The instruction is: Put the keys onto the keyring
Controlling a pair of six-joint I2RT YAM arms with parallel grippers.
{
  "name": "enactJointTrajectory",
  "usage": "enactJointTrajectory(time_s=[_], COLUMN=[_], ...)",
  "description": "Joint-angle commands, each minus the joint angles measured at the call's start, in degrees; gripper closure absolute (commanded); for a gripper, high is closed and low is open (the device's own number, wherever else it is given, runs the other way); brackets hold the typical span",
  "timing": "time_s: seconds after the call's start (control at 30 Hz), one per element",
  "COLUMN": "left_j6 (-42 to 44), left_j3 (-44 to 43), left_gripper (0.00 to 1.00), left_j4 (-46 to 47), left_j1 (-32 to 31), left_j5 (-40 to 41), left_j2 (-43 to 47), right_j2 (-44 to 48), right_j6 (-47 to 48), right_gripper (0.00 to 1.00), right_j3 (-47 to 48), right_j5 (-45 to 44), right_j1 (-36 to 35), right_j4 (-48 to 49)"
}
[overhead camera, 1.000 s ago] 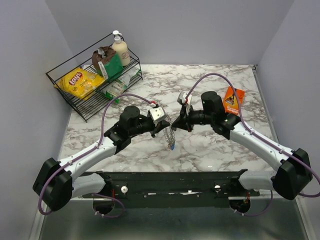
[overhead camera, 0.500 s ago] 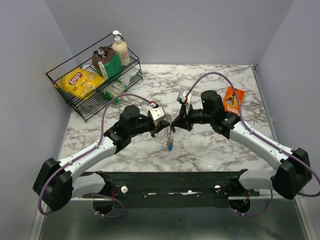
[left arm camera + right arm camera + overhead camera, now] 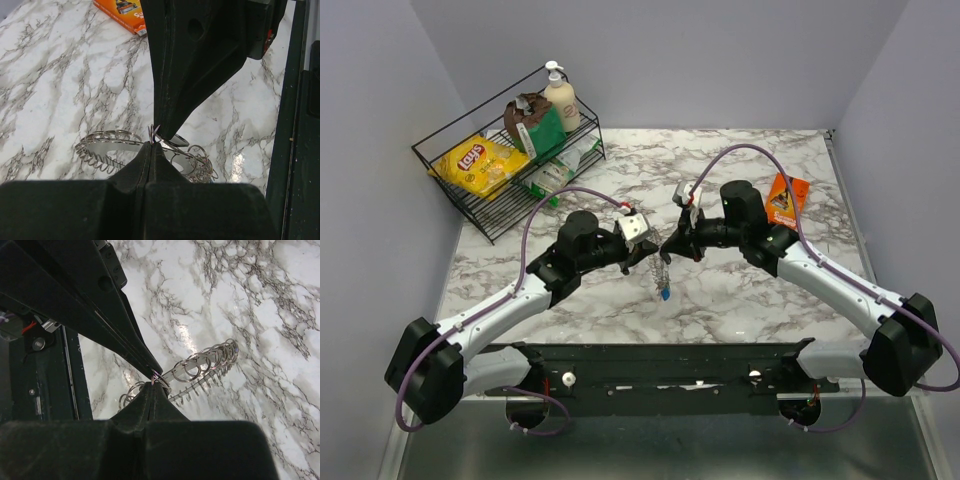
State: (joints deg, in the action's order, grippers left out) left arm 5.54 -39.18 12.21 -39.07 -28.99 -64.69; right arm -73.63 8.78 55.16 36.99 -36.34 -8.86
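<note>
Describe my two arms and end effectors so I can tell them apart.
They look alike. Left arm and right arm: white link shells, black joints, bulky black base housings. A purple cable loops along each from base to wrist, beside a small pale camera block. Left end effector and right end effector have matte black, tapered fingers.

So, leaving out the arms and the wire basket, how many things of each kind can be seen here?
keyring: 1, held up between the left pincer and the right pincer
blue key: 1, hanging at the lower end of the ring; no other key shows
orange box: 1, lying on the table
Total: 3
</note>
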Motion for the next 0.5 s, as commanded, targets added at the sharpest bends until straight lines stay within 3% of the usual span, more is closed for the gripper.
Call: enactJointTrajectory(time_s=[0.0,0.47], left_j6=[0.08,1.4], left_j3=[-0.11,2.97], left_gripper=[1.0,1.0], left_j4=[4.49,8.71], left_j1=[-0.13,-0.13], left_j5=[-2.56,-3.79], left_j2=[3.25,5.36], right_j2=[-1.52,-1.52], right_j6=[-0.43,-0.86], right_gripper=[1.0,1.0], right_j3=[0.65,0.39], right_j5=[-2.01,-3.42], right_j1=[-0.31,-0.31], right_j4=[0.86,0.95])
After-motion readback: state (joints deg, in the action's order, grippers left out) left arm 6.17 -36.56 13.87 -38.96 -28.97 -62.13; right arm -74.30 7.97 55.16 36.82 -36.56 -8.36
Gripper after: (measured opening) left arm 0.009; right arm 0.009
